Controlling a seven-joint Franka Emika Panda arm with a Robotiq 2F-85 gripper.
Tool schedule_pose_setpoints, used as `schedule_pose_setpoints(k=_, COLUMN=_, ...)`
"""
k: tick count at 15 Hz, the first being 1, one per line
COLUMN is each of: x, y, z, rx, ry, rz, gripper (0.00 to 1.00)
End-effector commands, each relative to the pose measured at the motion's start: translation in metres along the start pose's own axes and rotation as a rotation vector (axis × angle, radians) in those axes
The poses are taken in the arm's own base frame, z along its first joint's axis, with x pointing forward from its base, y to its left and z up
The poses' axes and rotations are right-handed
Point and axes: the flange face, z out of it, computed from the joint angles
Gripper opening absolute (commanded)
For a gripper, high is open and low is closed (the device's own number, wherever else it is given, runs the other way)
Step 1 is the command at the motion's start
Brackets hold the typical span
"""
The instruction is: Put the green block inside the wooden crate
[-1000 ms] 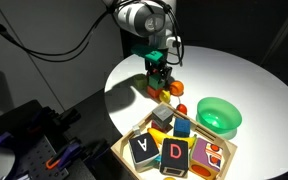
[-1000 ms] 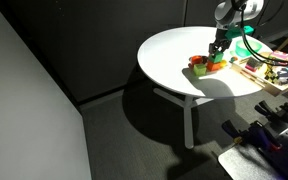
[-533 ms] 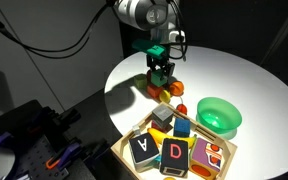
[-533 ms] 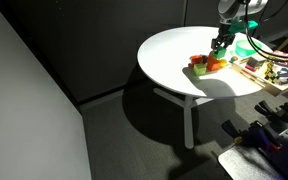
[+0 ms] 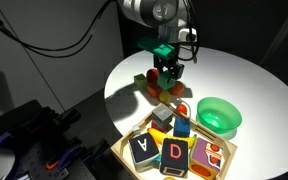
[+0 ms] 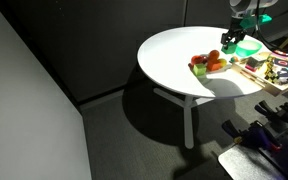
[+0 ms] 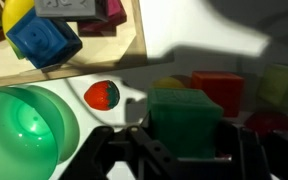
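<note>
My gripper is shut on the green block, which fills the space between the jaws in the wrist view. In both exterior views the gripper hangs above the edge of the small pile of coloured blocks on the round white table. The wooden crate sits at the table's near edge and holds letter blocks and other toys. Its wooden wall shows at the top of the wrist view, with a blue block inside.
A green bowl stands beside the crate. A small red toy strawberry lies between the bowl and the pile. A red block and a rounded yellow toy lie under the gripper. The table edge is near the crate.
My gripper has risen from the pile with the green block in it and has shifted sideways, away from the remaining blocks.
</note>
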Motion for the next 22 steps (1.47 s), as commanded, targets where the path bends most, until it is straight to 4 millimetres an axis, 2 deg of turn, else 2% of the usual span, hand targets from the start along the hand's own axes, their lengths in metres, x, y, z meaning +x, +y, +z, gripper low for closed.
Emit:
schedule_pose_setpoints(k=1, x=-0.015, y=0.026, z=-0.012, rx=0.010, ry=-0.005, rz=0.031, gripper=0.25)
schedule_pose_setpoints(k=8, x=-0.026, y=0.080, z=-0.017, rx=0.014, ry=0.001, rz=0.117, gripper=0.25)
schedule_pose_setpoints(k=11, x=-0.031, y=0.099, z=-0.012, rx=0.007, ry=-0.003, rz=0.140, gripper=0.25)
schedule_pose_setpoints(k=17, x=-0.046, y=0.120, z=0.007, rx=-0.026, ry=-0.039, rz=0.089, gripper=0.25)
schedule_pose_setpoints(k=22, x=-0.058, y=0.131, z=0.013, rx=-0.045, ry=-0.054, rz=0.041, gripper=0.25)
